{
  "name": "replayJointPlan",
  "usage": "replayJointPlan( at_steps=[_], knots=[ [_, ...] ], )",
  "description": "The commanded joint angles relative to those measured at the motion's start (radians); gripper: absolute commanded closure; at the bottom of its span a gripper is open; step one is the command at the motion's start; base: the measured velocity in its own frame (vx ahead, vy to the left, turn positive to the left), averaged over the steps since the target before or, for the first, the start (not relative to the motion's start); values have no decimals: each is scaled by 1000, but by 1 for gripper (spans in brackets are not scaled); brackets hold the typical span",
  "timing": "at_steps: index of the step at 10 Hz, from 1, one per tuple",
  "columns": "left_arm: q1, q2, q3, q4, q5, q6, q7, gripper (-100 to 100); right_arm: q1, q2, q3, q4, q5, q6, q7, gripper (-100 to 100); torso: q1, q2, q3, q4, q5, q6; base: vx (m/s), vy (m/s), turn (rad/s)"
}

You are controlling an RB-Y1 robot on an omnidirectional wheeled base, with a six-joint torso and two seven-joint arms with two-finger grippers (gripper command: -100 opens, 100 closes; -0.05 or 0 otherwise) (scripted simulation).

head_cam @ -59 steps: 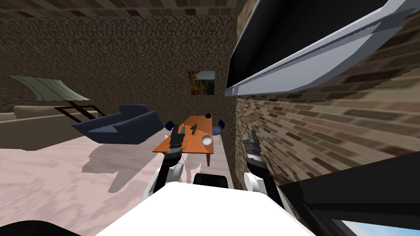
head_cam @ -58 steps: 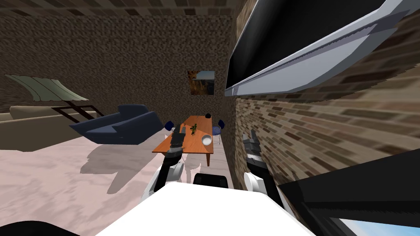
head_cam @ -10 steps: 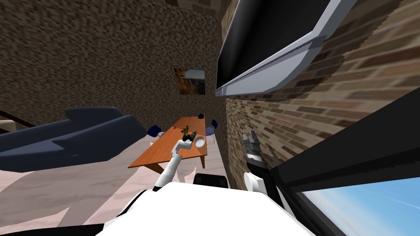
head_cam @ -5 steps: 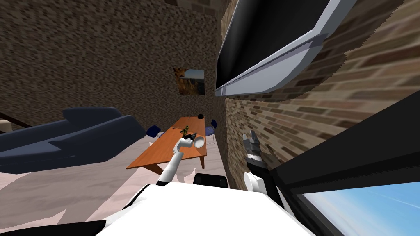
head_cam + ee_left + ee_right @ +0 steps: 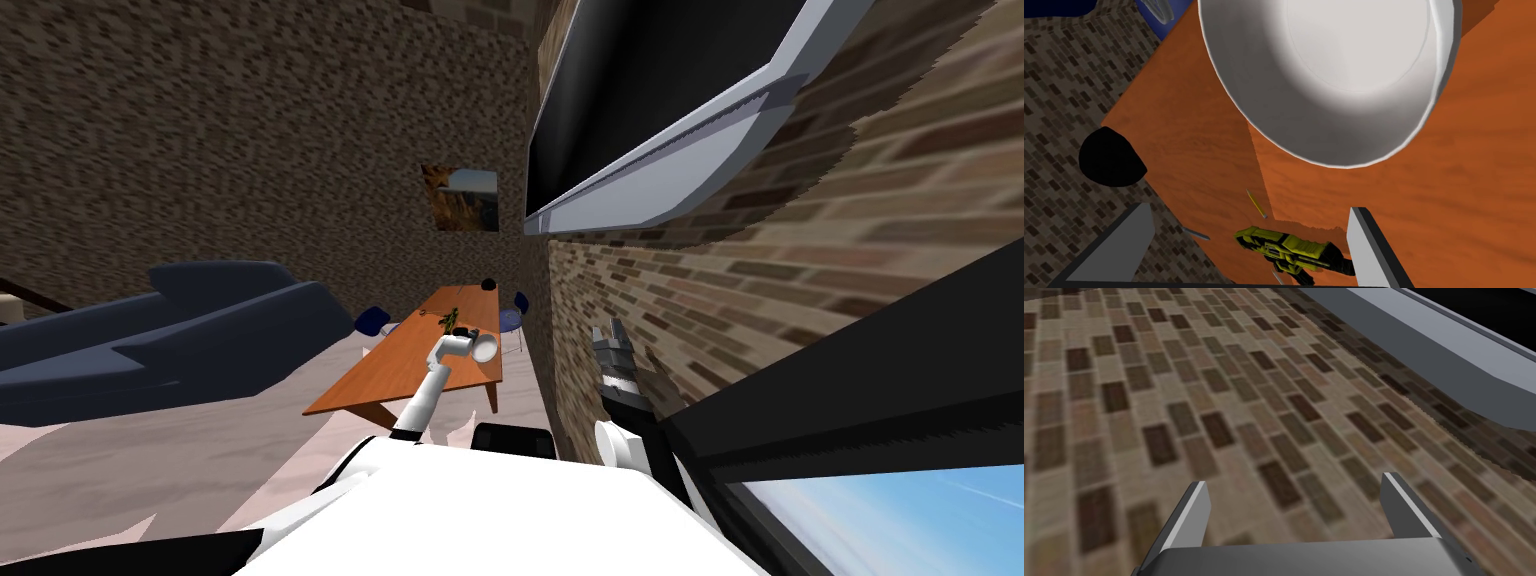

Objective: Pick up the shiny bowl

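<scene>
Our left gripper (image 5: 1250, 207) hovers over the orange bench (image 5: 1474, 200), released, its fingers spread wide. The bowl (image 5: 1334, 75), drawn pale grey and white, sits upright on the bench just beyond the fingertips, near the bench edge that faces the brick wall (image 5: 640, 300). A yellow and black tool (image 5: 1289, 250) lies on the bench, seen between the fingers, with a small yellow stick (image 5: 1256, 204) near it. Our right gripper (image 5: 1294, 485), likewise released, hangs close to the brick wall.
</scene>
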Motion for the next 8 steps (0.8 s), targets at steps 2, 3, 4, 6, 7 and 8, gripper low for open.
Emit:
replayJointPlan(
  at_steps=[2,3,4,6,7,8],
  knots=[
    [-36,1,15,58,3,76,-9,-100,0,0,0,0,0,0,0,0,0,0,0,0,0,0,16,-16,3],
    [-36,1,15,58,3,85,-9,-100,0,0,0,0,0,0,0,0,0,0,0,0,0,0,16,-15,2],
    [-56,-2,24,91,1,125,-12,-100,0,0,0,0,0,0,0,0,0,0,0,0,0,0,19,-18,6],
    [-75,-6,32,122,-1,171,-15,-100,0,0,0,0,0,0,0,0,0,0,0,0,0,0,16,-13,9],
    [-91,-10,41,152,-4,198,-17,-100,0,0,0,0,0,0,0,0,0,0,0,0,0,0,24,-22,15],
    [-91,-10,41,152,-4,209,-17,-100,0,0,0,0,0,0,0,0,0,0,0,0,0,0,22,-18,6]
  ],
)
